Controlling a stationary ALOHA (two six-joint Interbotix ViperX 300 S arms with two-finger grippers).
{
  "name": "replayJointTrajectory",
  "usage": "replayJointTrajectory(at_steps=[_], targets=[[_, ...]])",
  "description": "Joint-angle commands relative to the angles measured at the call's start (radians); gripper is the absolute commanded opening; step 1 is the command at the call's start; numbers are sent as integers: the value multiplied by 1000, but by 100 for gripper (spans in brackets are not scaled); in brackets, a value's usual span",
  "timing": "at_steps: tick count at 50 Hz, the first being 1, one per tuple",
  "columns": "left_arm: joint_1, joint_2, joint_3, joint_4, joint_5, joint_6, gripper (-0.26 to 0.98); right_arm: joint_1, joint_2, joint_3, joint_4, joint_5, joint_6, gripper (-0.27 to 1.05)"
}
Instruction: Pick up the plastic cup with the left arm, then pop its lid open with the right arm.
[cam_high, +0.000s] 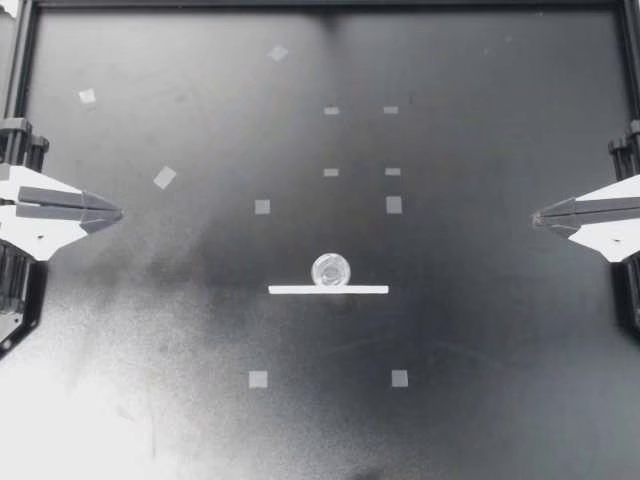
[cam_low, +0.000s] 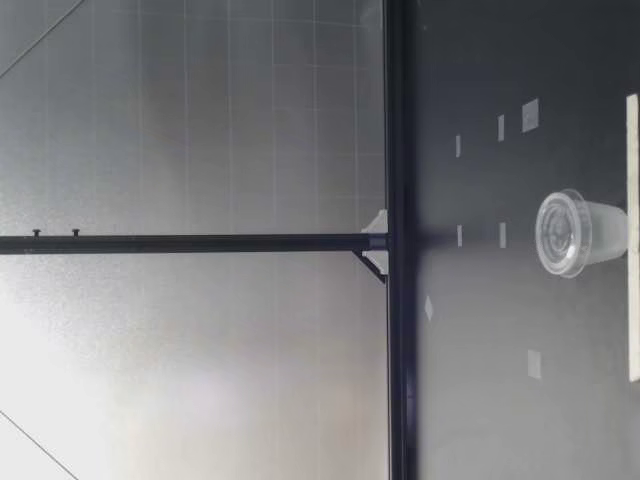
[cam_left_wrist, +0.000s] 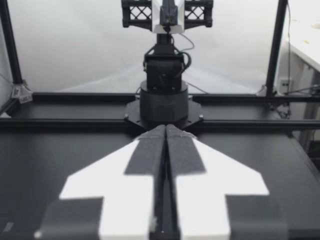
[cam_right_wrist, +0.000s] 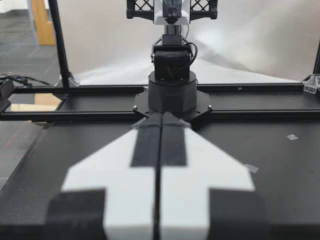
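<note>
A small clear plastic cup (cam_high: 331, 270) stands upright in the middle of the dark table, touching a white tape strip (cam_high: 328, 290). In the low view the cup (cam_low: 580, 233) shows with its lid rim on top and the strip (cam_low: 632, 235) on the side nearer the camera. My left gripper (cam_high: 118, 213) rests shut at the left edge, far from the cup, with nothing in it. My right gripper (cam_high: 537, 216) is shut at the right edge, likewise holding nothing. In the left wrist view the left gripper (cam_left_wrist: 165, 129) points at the opposite arm's base; the right gripper (cam_right_wrist: 162, 116) does the same.
Several small tape squares (cam_high: 394, 204) mark the table around the cup. A black frame rail (cam_high: 320, 4) runs along the far edge. The other arm's base (cam_left_wrist: 164, 102) stands across the table from each gripper.
</note>
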Motion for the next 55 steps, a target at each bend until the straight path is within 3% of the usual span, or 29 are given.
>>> replayJointTrajectory(at_steps=[1, 4, 8, 28, 44, 55], targets=[[-5, -2, 21, 0, -11, 20, 6, -6, 8, 0, -2, 0, -5, 5], [-5, 0, 37, 0, -14, 6, -3, -8, 15, 2, -2, 14, -3, -6], [-5, 12, 46, -3, -18, 0, -7, -8, 37, -9, 0, 63, 5, -12], [-5, 233, -5, -6, -26, 2, -7, -8, 290, -124, 0, 104, 48, -13], [-5, 388, 6, -8, -163, -41, -7, -8, 500, -166, 0, 3, 78, -13], [-5, 500, -2, -8, -184, -89, -2, -6, 655, -230, 0, 2, 78, -13]])
